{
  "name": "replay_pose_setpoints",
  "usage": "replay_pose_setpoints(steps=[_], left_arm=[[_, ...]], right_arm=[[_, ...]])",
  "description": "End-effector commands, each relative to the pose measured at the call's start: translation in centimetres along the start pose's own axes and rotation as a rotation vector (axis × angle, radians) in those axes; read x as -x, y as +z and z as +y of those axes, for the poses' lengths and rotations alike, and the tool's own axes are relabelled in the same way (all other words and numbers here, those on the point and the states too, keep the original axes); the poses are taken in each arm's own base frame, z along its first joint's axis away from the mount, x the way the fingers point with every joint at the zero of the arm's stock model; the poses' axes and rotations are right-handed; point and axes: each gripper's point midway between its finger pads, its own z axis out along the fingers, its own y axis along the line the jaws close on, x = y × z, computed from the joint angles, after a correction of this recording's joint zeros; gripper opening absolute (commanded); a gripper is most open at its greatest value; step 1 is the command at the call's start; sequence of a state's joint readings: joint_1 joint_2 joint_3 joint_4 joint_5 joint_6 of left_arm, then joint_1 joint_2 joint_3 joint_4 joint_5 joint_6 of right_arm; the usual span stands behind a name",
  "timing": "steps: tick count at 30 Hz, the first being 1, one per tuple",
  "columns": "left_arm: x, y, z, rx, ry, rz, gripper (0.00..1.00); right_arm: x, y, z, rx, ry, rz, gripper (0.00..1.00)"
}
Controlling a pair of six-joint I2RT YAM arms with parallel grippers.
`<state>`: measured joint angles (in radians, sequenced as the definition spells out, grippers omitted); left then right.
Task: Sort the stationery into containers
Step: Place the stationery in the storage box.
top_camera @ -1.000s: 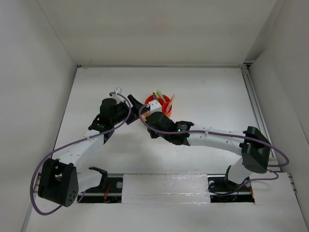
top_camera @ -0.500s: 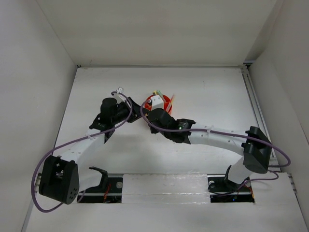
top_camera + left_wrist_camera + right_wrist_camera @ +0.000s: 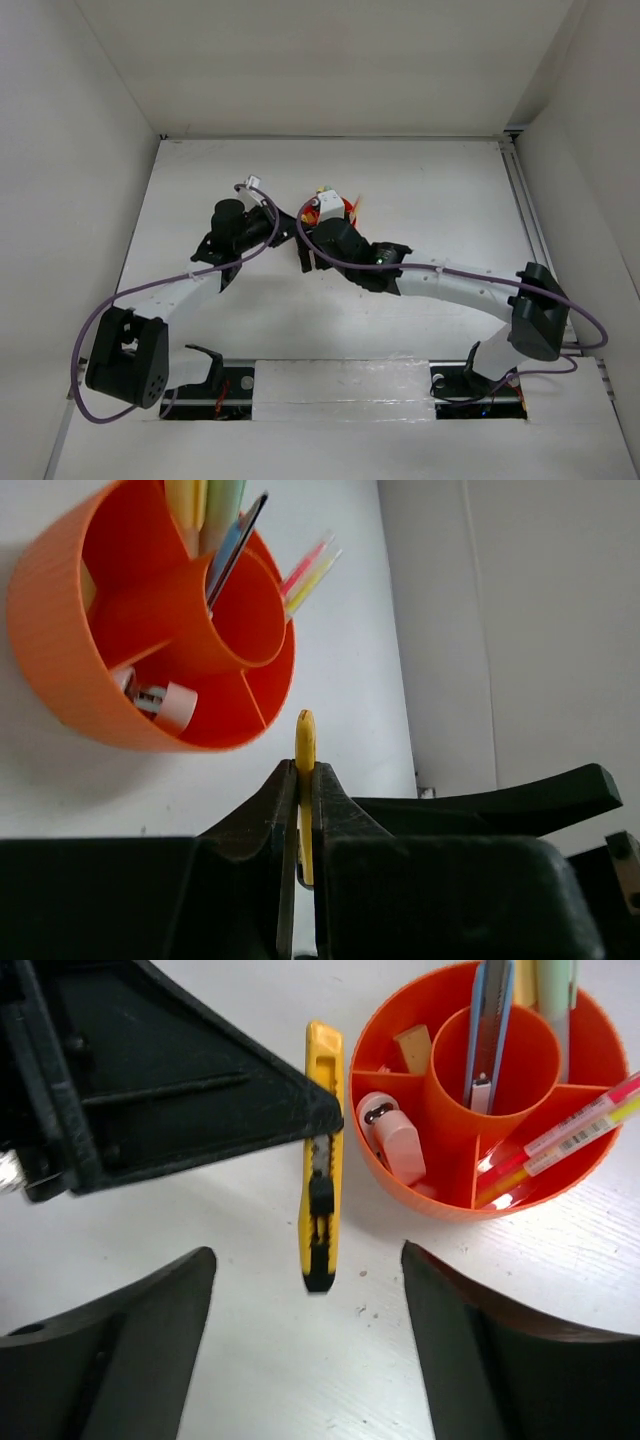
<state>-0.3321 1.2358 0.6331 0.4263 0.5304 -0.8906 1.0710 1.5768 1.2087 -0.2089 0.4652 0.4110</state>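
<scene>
A yellow-and-black cutter (image 3: 322, 1200) hangs just left of the round orange organizer tub (image 3: 430, 1205), pinched at its upper half by my left gripper (image 3: 304, 770), which is shut on it. In the left wrist view the cutter's yellow tip (image 3: 304, 735) sticks out past the shut jaws. My right gripper (image 3: 305, 1253) is open, its fingers wide on either side of the cutter's black end and not touching it. The tub holds a grey-blue cutter (image 3: 487, 1030), a pale green pen (image 3: 555, 1000), pink and yellow markers (image 3: 570, 1130), a pink-white eraser (image 3: 390, 1135) and a tan eraser (image 3: 413, 1048).
Both arms meet beside the tub (image 3: 345, 208) at mid-table in the top view. White walls enclose the table on the left, back and right. The left arm's purple cable (image 3: 180, 290) loops over the near left area.
My left gripper has closed on the yellow cutter. My right gripper, which was shut before, has opened and let it go. Both wrists shifted slightly near the tub.
</scene>
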Motion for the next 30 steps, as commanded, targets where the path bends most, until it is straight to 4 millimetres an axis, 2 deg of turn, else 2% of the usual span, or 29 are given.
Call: replay_pose_setpoints(steps=[1, 2, 3, 5, 8, 9, 10, 11, 12, 13, 14, 16, 18, 19, 20, 21, 30], left_arm=[[4.3, 0.1, -4.4, -0.133, 0.164, -0.164, 0.00], [5.3, 0.1, -5.0, -0.142, 0.220, -0.200, 0.00], [6.4, 0.0, -5.4, -0.141, 0.253, -0.249, 0.00], [8.2, -0.2, -6.4, -0.152, 0.312, -0.333, 0.00], [9.3, 0.7, -6.5, -0.169, 0.363, -0.373, 0.00], [9.9, 1.0, -7.2, -0.187, 0.372, -0.388, 0.00], [9.8, 1.9, -6.6, -0.175, 0.379, -0.391, 0.00], [10.6, 2.1, -6.5, -0.160, 0.398, -0.422, 0.00], [10.8, 2.4, -7.2, -0.174, 0.423, -0.444, 0.00], [10.2, 2.9, -7.7, -0.183, 0.445, -0.445, 0.00], [10.8, 3.4, -7.3, -0.147, 0.453, -0.483, 0.00], [10.8, 4.3, -8.2, -0.145, 0.517, -0.502, 0.00], [10.0, 5.4, -8.4, -0.125, 0.539, -0.514, 0.00], [10.2, 5.2, -9.0, -0.133, 0.574, -0.540, 0.00], [9.7, 5.7, -9.1, -0.133, 0.583, -0.541, 0.00], [10.1, 5.5, -9.4, -0.135, 0.581, -0.567, 0.00], [9.7, 6.5, -7.6, -0.102, 0.650, -0.561, 0.00]], right_arm=[[5.1, -3.0, -0.4, 0.011, 0.065, -0.157, 0.83], [4.1, -3.3, -1.3, -0.011, 0.054, -0.142, 0.86], [4.7, -4.3, -2.4, -0.024, 0.065, -0.158, 0.87], [4.5, -5.2, -3.7, -0.043, 0.071, -0.165, 0.88], [3.9, -6.8, -5.9, -0.063, 0.082, -0.171, 0.88], [3.9, -7.1, -6.6, -0.072, 0.090, -0.176, 0.88], [3.6, -7.9, -7.1, -0.071, 0.092, -0.180, 0.88], [3.2, -8.3, -7.4, -0.073, 0.088, -0.174, 0.88], [3.3, -8.6, -7.9, -0.078, 0.096, -0.183, 0.88], [3.1, -9.2, -8.3, -0.077, 0.098, -0.185, 0.88], [3.2, -9.7, -8.5, -0.076, 0.099, -0.188, 0.88], [2.7, -10.1, -9.3, -0.088, 0.099, -0.182, 0.89], [3.0, -11.2, -9.6, -0.083, 0.105, -0.193, 0.89], [2.6, -11.4, -9.9, -0.086, 0.102, -0.187, 0.89], [3.1, -12.1, -10.0, -0.077, 0.113, -0.208, 0.89], [2.6, -12.2, -10.3, -0.081, 0.107, -0.197, 0.89], [2.6, -13.8, -11.3, -0.080, 0.124, -0.221, 0.89]])
